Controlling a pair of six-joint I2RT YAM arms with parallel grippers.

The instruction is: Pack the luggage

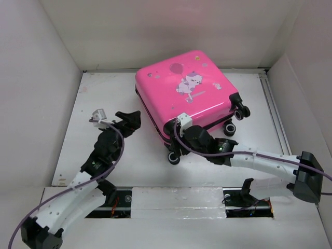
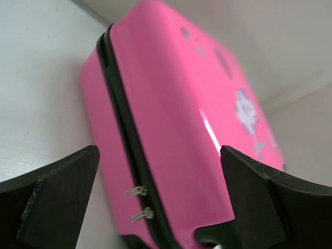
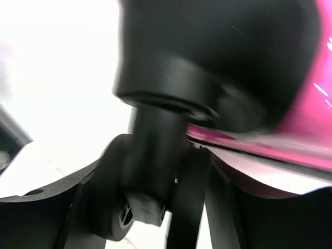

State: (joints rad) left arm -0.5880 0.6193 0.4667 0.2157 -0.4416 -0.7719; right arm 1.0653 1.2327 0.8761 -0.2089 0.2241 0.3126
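So the luggage [image 1: 181,88] is lying flat and zipped shut on the white table [image 1: 104,155], toward the far side, boxed in by plain white walls [image 1: 41,78]. It's a glossy hot-pink shell with a cartoon animal and a balloon on top and a black seam round the edge. Two little metal zipper pulls [image 2: 137,191] hang at the seam.

The left gripper [image 1: 136,122] sits just beside the case's left side with its jaws wide and nothing in them. The right gripper [image 1: 175,146] is jammed in at the near corner, right on a black wheel [image 1: 174,157]. Its wrist view is blurry, but the jaws stand apart with the caster between them. Can't tell if they touch it.
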